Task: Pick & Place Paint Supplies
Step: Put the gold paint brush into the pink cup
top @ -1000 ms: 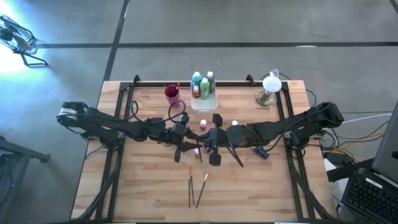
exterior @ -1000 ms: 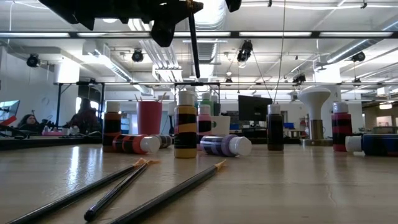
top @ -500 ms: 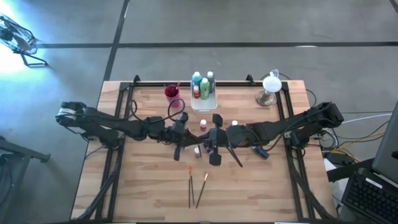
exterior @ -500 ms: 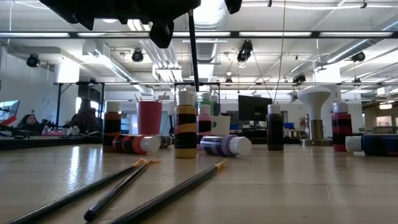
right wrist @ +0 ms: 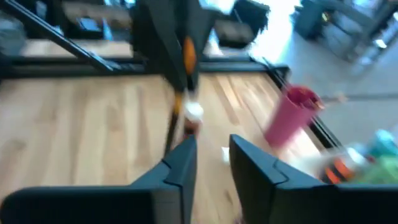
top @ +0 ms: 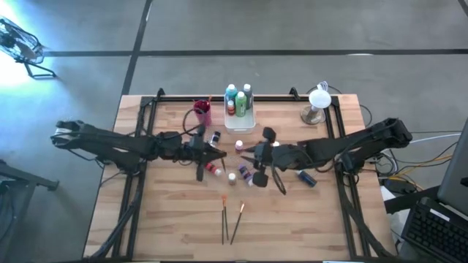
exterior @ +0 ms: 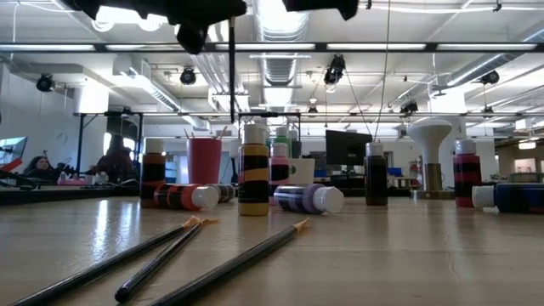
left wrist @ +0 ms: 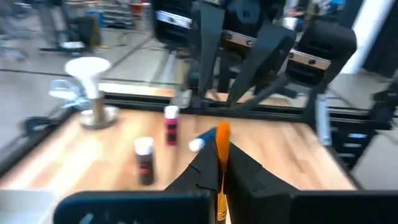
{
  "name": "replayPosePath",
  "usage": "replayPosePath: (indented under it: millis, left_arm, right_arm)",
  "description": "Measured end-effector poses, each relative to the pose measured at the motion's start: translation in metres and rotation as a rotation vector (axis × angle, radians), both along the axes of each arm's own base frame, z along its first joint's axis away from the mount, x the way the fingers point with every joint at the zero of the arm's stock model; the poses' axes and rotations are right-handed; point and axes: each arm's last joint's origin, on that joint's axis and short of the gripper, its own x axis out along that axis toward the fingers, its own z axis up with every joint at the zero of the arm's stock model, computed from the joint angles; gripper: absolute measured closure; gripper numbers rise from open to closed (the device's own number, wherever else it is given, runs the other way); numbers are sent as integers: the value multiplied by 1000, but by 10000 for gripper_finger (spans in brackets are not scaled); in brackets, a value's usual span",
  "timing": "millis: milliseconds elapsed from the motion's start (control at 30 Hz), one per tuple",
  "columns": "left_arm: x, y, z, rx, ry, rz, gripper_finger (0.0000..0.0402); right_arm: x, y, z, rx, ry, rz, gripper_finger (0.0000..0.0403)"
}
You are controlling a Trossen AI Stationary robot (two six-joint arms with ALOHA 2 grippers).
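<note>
A thin paintbrush [exterior: 231, 76] hangs upright above the table's middle, with my left gripper [top: 216, 153] shut on it. Its orange part [left wrist: 222, 140] shows between the shut fingers in the left wrist view. My right gripper [top: 247, 151] stands open just to the right, facing the brush, with nothing between its fingers [right wrist: 186, 158]. Three more brushes [top: 224, 219] [top: 236, 221] lie flat near the front edge. Several small paint bottles lie or stand around the grippers, such as a red one [top: 213, 169] and a purple one [top: 246, 174]. My left gripper pinches the brush between its two fingers at the orange part [left wrist: 221, 163] near its upper end. The fingers come level from the table's left and lie across the brush. The dark handle [exterior: 231, 93] hangs straight down below them, clear of the table.
A magenta cup [top: 202, 111] and a white tray [top: 240, 123] holding several bottles stand at the far middle. A white lamp-like stand [top: 316, 102] sits at the far right. A blue bottle [top: 307, 177] lies under my right arm.
The brush has passed from my right gripper to my left one. My left gripper has carried it toward the table's left, and the brush has gone from slightly tilted to upright. My right gripper has let go and drawn back toward the right.
</note>
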Motion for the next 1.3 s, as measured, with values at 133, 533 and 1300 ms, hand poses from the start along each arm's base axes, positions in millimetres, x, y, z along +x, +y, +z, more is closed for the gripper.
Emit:
replayPosePath:
  millis: [133,533,1300]
  left_arm:
    - [-18,4,15,67,-41,83,394]
    - [-51,36,39,295,-77,471,394]
    - [-59,154,13,194,27,684,394]
  right_arm:
    - [-12,-4,-5,17,79,-74,266]
    - [-29,-15,-38,-26,198,-352,218]
    - [-58,-33,-62,-20,154,-434,268]
